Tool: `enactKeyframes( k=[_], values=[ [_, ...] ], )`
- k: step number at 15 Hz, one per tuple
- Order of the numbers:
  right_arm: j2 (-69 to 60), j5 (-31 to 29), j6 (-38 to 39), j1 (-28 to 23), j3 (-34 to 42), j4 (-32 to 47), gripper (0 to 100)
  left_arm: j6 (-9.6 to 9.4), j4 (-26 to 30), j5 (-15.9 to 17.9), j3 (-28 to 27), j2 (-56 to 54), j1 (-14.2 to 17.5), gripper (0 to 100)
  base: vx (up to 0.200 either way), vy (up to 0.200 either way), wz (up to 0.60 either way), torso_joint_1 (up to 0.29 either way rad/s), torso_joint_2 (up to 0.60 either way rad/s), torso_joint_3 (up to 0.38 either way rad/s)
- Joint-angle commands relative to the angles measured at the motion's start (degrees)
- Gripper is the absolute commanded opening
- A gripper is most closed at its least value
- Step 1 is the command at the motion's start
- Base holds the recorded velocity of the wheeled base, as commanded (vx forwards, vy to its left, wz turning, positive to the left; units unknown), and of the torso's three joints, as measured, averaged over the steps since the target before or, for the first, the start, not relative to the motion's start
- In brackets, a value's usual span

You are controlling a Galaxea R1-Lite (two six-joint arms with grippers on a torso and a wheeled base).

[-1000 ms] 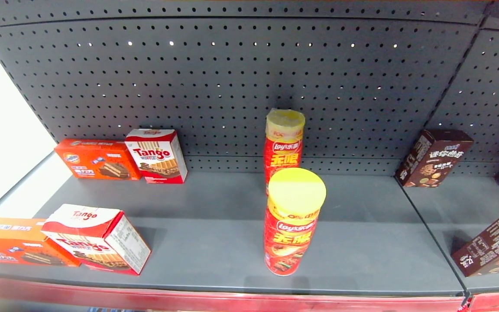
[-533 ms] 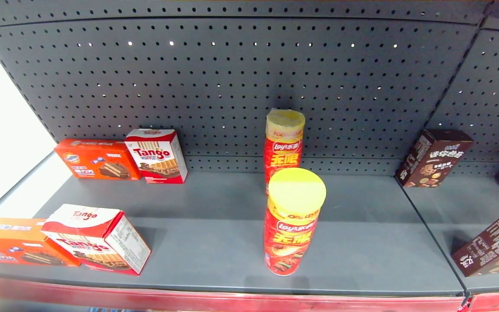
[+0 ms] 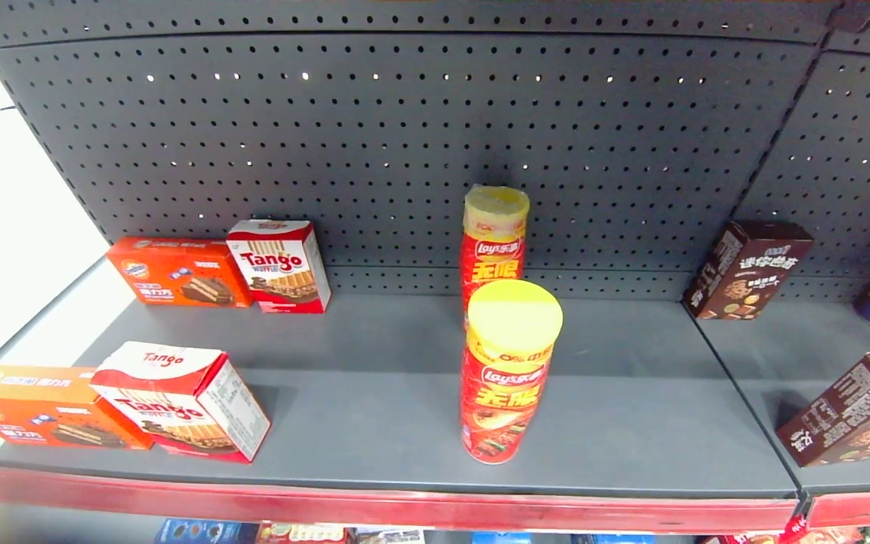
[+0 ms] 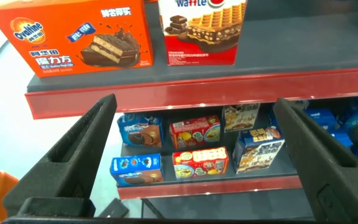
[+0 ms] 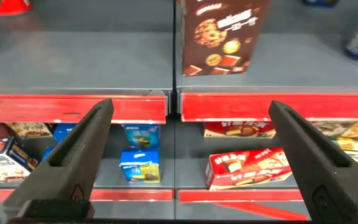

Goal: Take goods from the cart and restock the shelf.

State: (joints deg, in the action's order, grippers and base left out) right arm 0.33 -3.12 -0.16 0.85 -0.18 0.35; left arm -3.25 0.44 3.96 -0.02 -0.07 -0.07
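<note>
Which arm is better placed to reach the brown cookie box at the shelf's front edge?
Probably the right arm: the right claw, open, faces the brown cookie box directly. The left claw faces the orange box at the other end of the shelf.

The head camera has shifted — lower-shelf boxes now edge into view.

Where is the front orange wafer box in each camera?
Head view: front orange wafer box, shelf's front left corner.
Left wrist view: same box, beyond the open left gripper.
Right wrist view: faces a brown cookie box instead.
Shared landmark: red shelf edge.
</note>
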Motion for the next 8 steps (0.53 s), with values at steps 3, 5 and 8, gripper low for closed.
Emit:
enactKeyframes(
  k=[3,5,8],
  values=[
    [0.20,0.22,-0.11,-0.06,0.01,-0.09,100,-0.17,0.00,0.08,0.02,0.07,-0.01,100,0.000,0.000,0.00,0.000,0.00,0.000],
    [0.20,0.22,-0.11,-0.06,0.01,-0.09,100,-0.08,0.00,0.08,-0.06,0.07,-0.10,100,0.000,0.000,0.00,0.000,0.00,0.000],
    [0.20,0.40,-0.11,-0.06,0.01,0.00,100,0.00,0.00,-0.01,-0.06,0.07,-0.01,100,0.000,0.000,0.00,0.000,0.00,0.000]
  ],
)
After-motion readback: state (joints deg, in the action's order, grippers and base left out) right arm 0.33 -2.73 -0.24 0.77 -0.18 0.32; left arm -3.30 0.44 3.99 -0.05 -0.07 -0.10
